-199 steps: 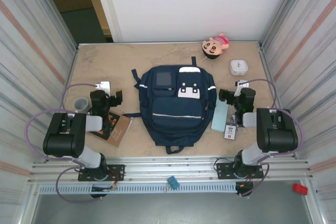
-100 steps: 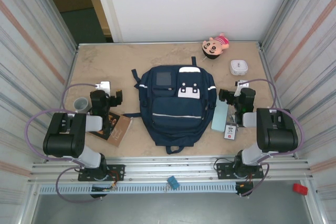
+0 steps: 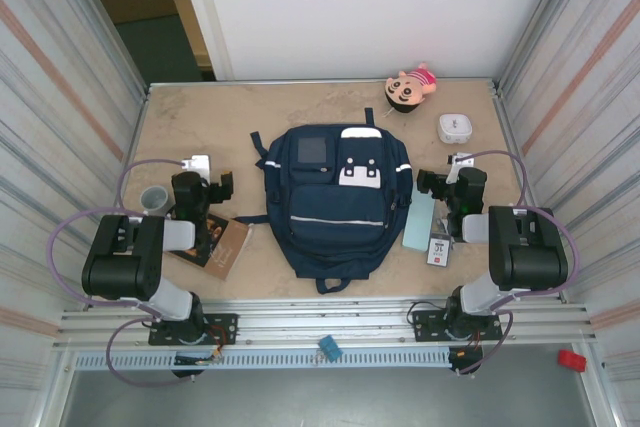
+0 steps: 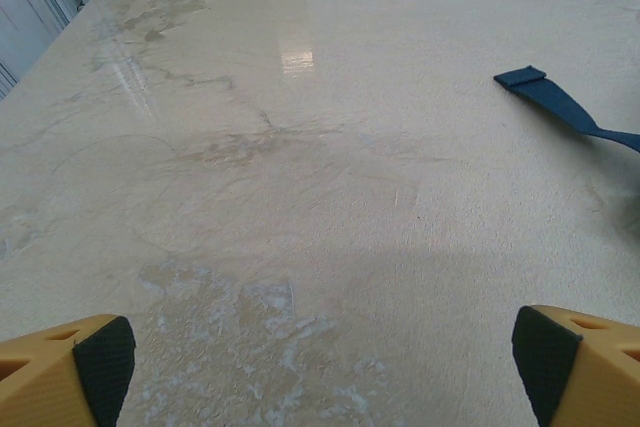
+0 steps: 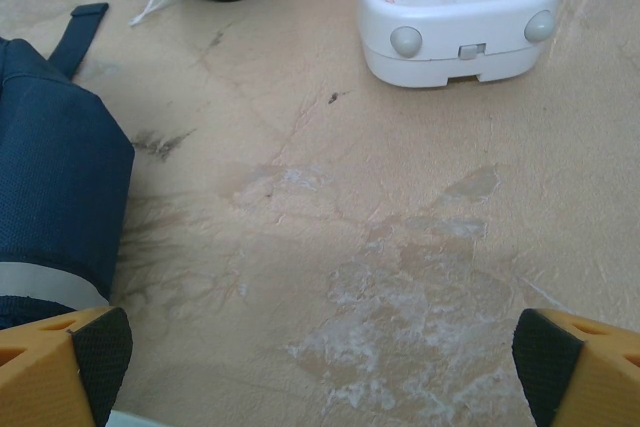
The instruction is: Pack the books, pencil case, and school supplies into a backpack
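Observation:
The navy backpack (image 3: 335,197) lies flat mid-table, its side (image 5: 50,177) at the left of the right wrist view and a blue strap end (image 4: 560,107) in the left wrist view. The tan-brown book (image 3: 225,245) lies left of it, partly under my left arm. The pale teal pencil case (image 3: 418,219) and the small white pack of school supplies (image 3: 439,250) lie to its right. My left gripper (image 3: 200,179) (image 4: 320,367) is open over bare table beside the book. My right gripper (image 3: 452,179) (image 5: 320,357) is open, nothing between its fingers, just beyond the pencil case.
A white square clock (image 3: 454,128) (image 5: 455,12) sits at the back right, ahead of my right gripper. A plush doll (image 3: 410,87) lies at the far edge. A grey cup (image 3: 153,199) stands left of my left arm. Striped curtains close both sides.

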Motion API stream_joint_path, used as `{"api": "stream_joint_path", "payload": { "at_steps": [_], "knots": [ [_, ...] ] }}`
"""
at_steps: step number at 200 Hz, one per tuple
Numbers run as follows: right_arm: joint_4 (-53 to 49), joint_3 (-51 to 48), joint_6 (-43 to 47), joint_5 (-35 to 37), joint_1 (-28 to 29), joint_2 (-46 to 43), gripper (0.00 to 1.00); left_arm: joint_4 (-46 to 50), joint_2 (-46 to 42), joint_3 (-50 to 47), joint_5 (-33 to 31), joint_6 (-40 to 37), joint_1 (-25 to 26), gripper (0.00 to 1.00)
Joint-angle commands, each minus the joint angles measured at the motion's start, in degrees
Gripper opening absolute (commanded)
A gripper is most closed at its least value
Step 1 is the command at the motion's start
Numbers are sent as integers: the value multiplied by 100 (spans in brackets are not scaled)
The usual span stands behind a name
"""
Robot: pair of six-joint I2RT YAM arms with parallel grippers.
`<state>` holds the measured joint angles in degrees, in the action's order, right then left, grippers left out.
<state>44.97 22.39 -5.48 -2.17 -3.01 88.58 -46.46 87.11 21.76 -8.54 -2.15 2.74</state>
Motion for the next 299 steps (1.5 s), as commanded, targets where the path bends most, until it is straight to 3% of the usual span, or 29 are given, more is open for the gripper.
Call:
{"api": "stream_joint_path", "payload": {
  "at_steps": [1,41,78,104,121,134,149,184,213,253,299],
  "knots": [
    [60,126,45,64,-1,-2,99,-83,-53,79,1,9,7,99],
    [-98,189,34,132,18,-143,99,-77,-45,83,2,4,7,99],
    [-3162,1423,-188,268,22,-1598,99,16,-414,41,-366,-231,260,99],
    [-5398,2934,-480,478,51,-2090,99,1884,-1403,729,-979,-835,1163,99],
    [-6655,3884,-654,396,54,-2142,99,3396,-1940,1506,-1031,-221,1457,98],
    [-7232,4245,-721,89,69,-2225,99,4611,-2182,2191,-435,602,1475,94],
    [-7557,4246,-806,-434,88,-2447,99,5305,-2282,2703,504,1321,1483,88],
    [-7700,3416,-1581,-1394,233,-3118,100,5554,-2182,2842,1724,2513,1833,78],
    [-7094,2255,-2470,-1710,878,-3465,90,5275,-1540,2616,1877,3004,2320,76],
    [-6574,1649,-3074,-1035,1931,-2749,83,5176,-140,2821,2004,3408,2625,63],
    [-5620,1713,-3154,-376,2696,-1454,79,4988,297,2537,1819,3609,2630,56]
  ]
}}
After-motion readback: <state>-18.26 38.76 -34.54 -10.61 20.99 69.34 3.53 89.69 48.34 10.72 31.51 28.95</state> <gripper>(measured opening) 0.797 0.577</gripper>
